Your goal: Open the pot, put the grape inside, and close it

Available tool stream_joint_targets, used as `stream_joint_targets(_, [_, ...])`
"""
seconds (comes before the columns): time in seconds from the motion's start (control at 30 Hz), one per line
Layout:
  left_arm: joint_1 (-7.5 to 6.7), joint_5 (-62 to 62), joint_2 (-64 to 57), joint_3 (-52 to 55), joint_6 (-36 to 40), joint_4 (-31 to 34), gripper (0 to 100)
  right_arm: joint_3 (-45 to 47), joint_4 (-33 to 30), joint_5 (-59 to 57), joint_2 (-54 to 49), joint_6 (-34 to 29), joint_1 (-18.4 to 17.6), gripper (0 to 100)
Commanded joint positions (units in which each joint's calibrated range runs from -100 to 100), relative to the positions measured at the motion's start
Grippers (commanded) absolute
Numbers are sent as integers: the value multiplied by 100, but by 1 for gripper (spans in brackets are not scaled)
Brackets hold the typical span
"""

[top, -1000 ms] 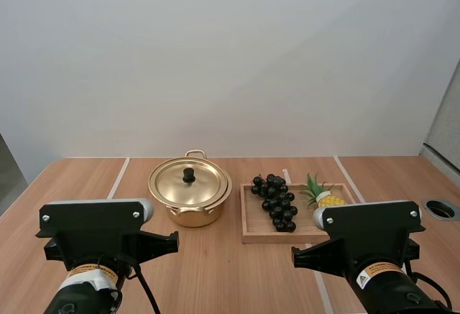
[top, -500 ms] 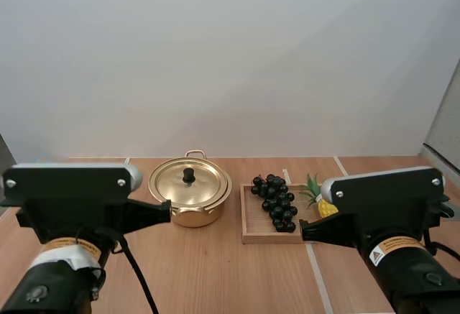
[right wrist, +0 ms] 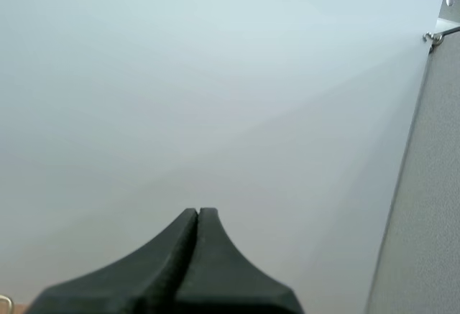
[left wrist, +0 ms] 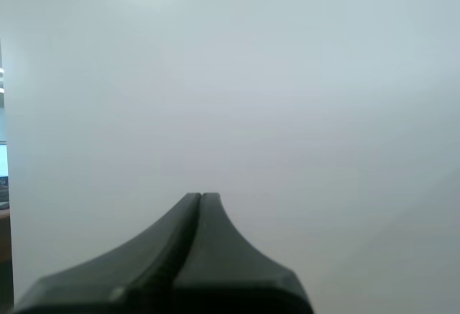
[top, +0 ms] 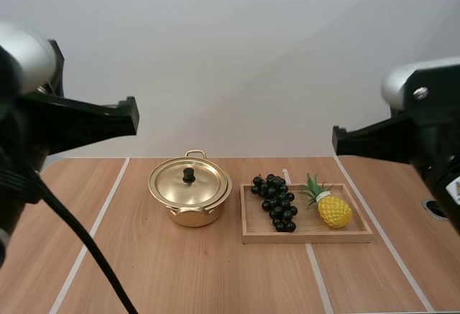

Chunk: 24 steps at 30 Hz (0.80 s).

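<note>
With my left gripper and right gripper both pressed together on nothing, I'd pinch the pot's light, slippery lid by its black knob, then take the lumpy, loose-hanging grapes on the tray near their top.

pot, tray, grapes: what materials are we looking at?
Pot: likely thin metal, gold-coloured and polished; the lid shows soft reflections. Its black knob looks like plastic.
Tray: light wood, matte, same tone as the table.
Grapes: near-black glossy balls with small highlights, probably plastic imitation, though the look alone leaves that open.
</note>
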<state>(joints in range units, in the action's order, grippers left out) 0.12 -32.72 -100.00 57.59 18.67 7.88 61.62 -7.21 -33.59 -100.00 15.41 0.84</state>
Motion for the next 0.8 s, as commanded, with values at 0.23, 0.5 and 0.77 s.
stream_joint_targets(0.23, [7, -484, 0, -1329, 15, 61, 0, -1618, 1202, -299, 0, 29, 21, 0])
stream_joint_targets(0.5, [7, -649, 154, -1708, -54, 61, 0, -2227, 1156, -521, 221, 29, 21, 0])
stream_joint_targets(0.77, [7, -1819, 1788, -2009, -91, -168, 0, -2864, 1166, -1412, 1625, 29, 21, 0])
